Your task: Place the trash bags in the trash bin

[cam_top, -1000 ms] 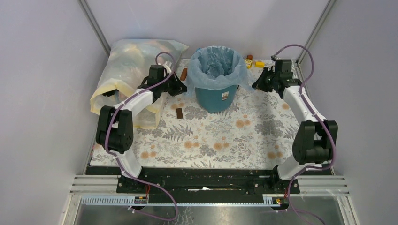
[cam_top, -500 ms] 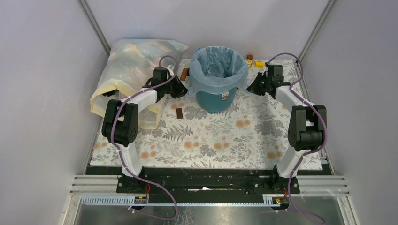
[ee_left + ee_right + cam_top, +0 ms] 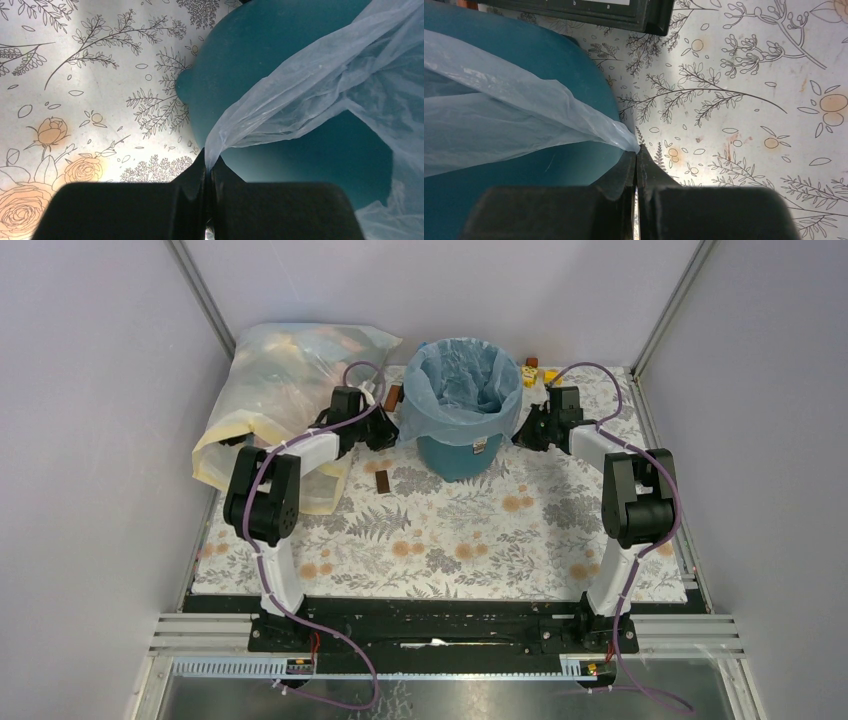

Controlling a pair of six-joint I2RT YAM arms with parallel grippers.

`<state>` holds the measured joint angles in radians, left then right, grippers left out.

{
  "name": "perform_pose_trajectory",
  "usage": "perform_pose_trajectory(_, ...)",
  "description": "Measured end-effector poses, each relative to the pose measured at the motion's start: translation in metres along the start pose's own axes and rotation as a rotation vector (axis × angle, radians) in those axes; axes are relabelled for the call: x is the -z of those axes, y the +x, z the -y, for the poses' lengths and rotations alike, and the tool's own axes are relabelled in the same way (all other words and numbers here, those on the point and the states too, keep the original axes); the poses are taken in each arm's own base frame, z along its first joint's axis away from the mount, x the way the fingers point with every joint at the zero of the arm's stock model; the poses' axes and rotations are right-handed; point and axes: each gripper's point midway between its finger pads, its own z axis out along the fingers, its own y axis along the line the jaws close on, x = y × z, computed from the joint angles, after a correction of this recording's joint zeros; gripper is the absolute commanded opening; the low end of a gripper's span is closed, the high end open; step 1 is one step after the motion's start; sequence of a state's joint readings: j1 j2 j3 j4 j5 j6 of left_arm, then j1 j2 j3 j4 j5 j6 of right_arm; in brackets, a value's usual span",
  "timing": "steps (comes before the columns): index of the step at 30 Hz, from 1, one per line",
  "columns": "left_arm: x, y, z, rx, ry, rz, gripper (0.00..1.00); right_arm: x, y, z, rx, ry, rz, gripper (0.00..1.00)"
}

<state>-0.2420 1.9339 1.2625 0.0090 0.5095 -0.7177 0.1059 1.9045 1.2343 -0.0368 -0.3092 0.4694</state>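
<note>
Holding: my left jaws are pinched fully shut on a gathered corner of the pale blue trash bag [image 3: 462, 380], at the left side of the teal trash bin [image 3: 455, 452].
Right side: the right jaws are likewise closed tight on a twist of the same film, low against the bin's right wall.
Bag's place: draped into the bin's mouth, its hem folded out over the lip; the bin stands upright at the far middle of the floral counter [image 3: 450, 530].
Handling: I judge the film feather-light, limp and crinkly, slippery in a pinch, and easy to tear if dragged hard over the lip.
Where to grip: the bunched hem, where several layers gather, not a single sheet.
Progress: near done, by my reading; the overhang wants seating snug on the lip.
Risk: the light bin may tip or slide under an uneven pull.
Nearby: a yellowish clear sack [image 3: 280, 370] at far left; a small brown block [image 3: 383, 481] near the bin.
</note>
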Motion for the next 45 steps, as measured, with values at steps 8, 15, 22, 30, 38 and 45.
perform_pose_trajectory(8,-0.013,0.01,-0.001,-0.029,-0.002,0.014,0.0,-0.002,0.001,0.004,0.002,0.007,0.012,0.0)
perform_pose_trajectory(15,-0.021,0.021,-0.008,-0.033,-0.026,0.04,0.0,-0.012,0.011,0.01,0.0,0.011,-0.003,0.0)
perform_pose_trajectory(22,-0.023,0.017,-0.011,-0.037,-0.039,0.066,0.06,-0.014,0.013,0.013,0.001,0.017,-0.006,0.19)
perform_pose_trajectory(30,-0.007,0.01,-0.02,-0.05,-0.126,0.126,0.53,0.015,0.002,0.02,0.046,0.121,0.032,0.56)
perform_pose_trajectory(38,0.049,-0.021,0.012,-0.085,-0.16,0.301,0.61,0.091,-0.053,-0.004,0.143,0.196,0.228,0.57)
perform_pose_trajectory(45,0.09,-0.038,0.039,-0.119,-0.154,0.396,0.61,0.172,-0.106,-0.062,0.24,0.125,0.439,0.44)
